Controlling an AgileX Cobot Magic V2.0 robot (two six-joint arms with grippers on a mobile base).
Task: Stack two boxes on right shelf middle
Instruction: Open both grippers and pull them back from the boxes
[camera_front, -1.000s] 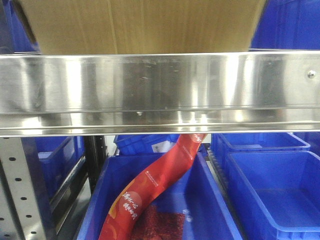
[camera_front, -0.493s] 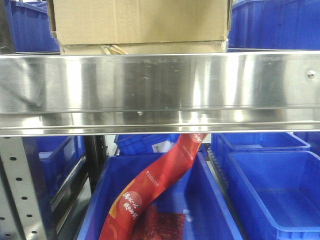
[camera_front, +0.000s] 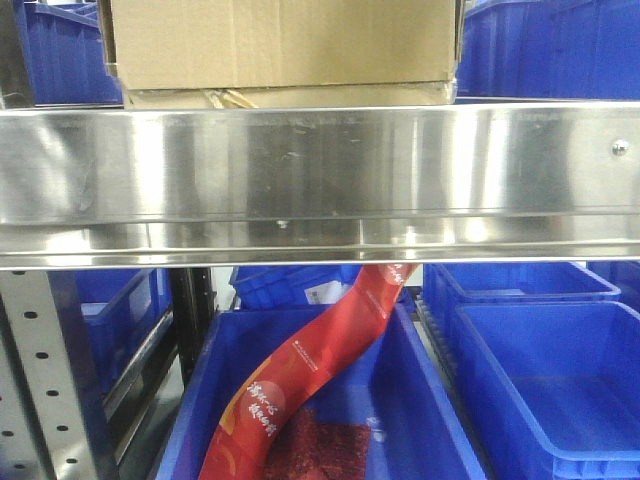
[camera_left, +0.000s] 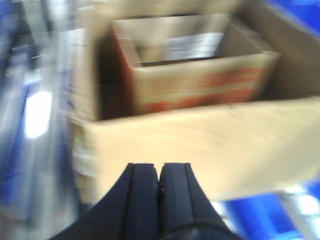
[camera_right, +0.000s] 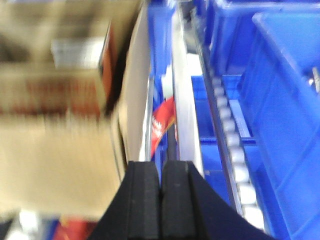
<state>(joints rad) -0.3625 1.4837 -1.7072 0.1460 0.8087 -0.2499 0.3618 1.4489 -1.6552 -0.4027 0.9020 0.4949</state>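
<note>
Box (camera_front: 280, 45) sits on the shelf (camera_front: 320, 170), resting on a thinner box (camera_front: 290, 97). Left gripper (camera_left: 160, 182) and right gripper (camera_right: 161, 180) both clamped closed, empty. Box lies ahead of the left gripper, up-left of the right; left looks nearer.

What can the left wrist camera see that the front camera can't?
Only the left wrist view looks down into the open cardboard box: a smaller carton with red print sits inside it. It also shows the left gripper, jaws pressed shut on nothing. Only the front view shows the shelf head-on with its shiny lip, the blue bins below, and a red packet curling out of one. Both views show the brown box, though the wrist picture is blurry.
</note>
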